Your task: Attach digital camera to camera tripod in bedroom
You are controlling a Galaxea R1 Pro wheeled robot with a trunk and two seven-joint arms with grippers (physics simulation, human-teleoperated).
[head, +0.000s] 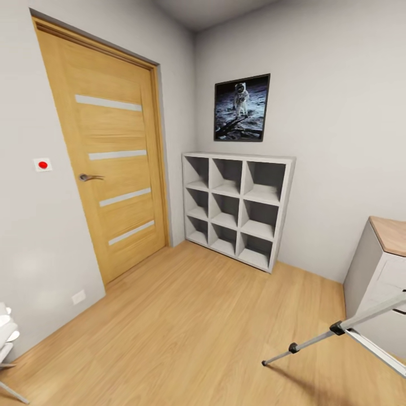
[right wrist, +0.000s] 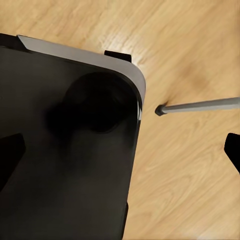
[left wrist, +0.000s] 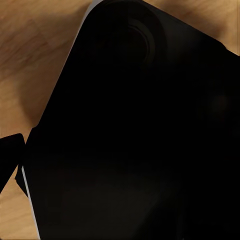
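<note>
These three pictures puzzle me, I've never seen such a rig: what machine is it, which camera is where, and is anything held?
It is a simulated wheeled robot with two arms. The head camera looks into a bedroom: a wooden door, a white cube shelf, an astronaut picture, a white chest of drawers with a wooden top, and silver legs of the camera tripod on the plank floor. The two wrist cameras point down past the robot's dark base at the floor; the right one catches a tripod foot. Nothing held is visible, and the jaws' state cannot be told.
</note>
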